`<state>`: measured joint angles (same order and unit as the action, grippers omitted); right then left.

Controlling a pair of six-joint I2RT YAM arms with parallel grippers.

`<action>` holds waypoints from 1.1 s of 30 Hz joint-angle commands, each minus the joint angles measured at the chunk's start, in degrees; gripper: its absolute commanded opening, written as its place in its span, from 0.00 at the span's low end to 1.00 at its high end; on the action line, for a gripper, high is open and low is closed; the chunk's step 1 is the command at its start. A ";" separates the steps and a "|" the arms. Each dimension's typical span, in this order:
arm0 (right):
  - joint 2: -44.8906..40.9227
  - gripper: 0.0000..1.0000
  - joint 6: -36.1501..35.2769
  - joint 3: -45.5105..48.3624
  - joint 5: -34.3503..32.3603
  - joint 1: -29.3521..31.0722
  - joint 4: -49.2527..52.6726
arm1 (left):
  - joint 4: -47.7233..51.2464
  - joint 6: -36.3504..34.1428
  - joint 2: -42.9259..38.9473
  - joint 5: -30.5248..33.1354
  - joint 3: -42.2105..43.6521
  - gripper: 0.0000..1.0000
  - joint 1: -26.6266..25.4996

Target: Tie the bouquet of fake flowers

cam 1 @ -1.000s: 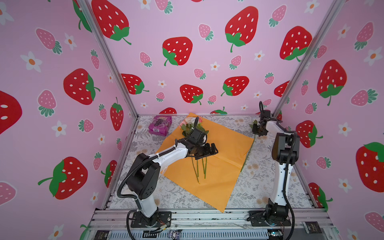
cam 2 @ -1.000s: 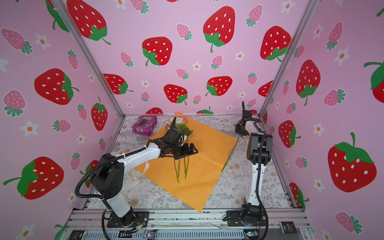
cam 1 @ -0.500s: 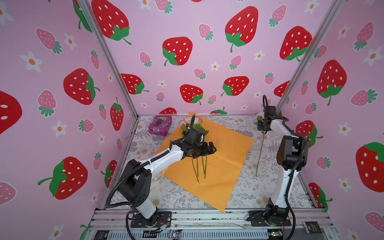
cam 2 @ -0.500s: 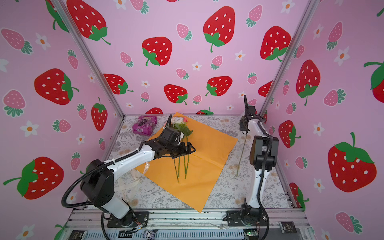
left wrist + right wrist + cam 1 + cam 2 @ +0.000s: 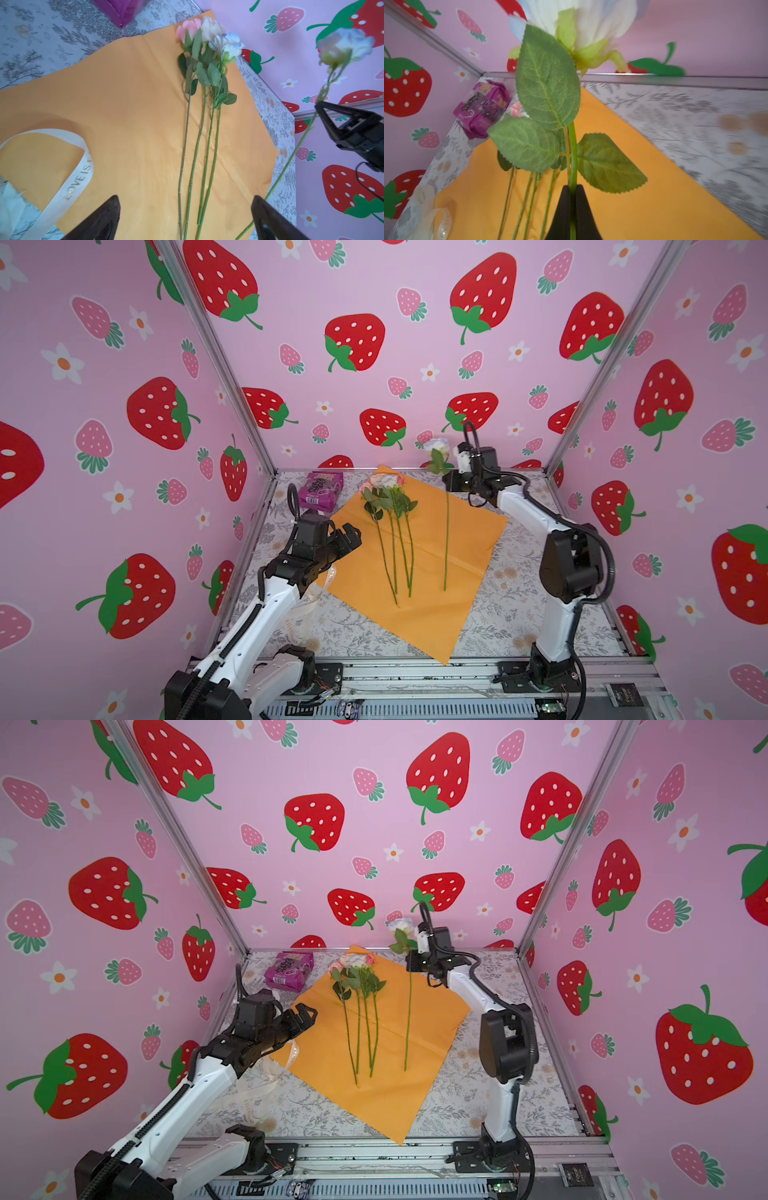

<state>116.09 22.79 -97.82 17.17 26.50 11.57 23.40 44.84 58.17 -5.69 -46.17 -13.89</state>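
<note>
Rose point(image 5: 550, 93) newly over paper point(image 5: 469, 539), upright, head up.

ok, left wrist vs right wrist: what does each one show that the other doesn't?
Left wrist only: the open left hand, the right hand seen from outside, the held rose with its long stem below the grip, and the laid roses in full. The ribbon print is readable.
Right wrist only: the whole purple packet, and the right hand's fingertips shut on the stem just under the leaves.
Both: orange paper, held rose, laid stems, ribbon.
</note>
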 commanded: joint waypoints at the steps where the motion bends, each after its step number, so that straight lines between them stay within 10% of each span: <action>1: 6.13 0.04 3.45 -8.57 1.22 4.47 4.59 | 4.02 -0.42 -3.46 -1.78 2.29 0.99 1.59; 33: 31.18 0.09 6.78 -33.84 -4.66 15.08 14.33 | 3.84 0.25 -5.88 -6.00 5.48 0.99 2.29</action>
<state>146.69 29.95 -129.91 13.74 42.28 22.76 26.89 45.04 53.08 -11.20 -40.29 -11.88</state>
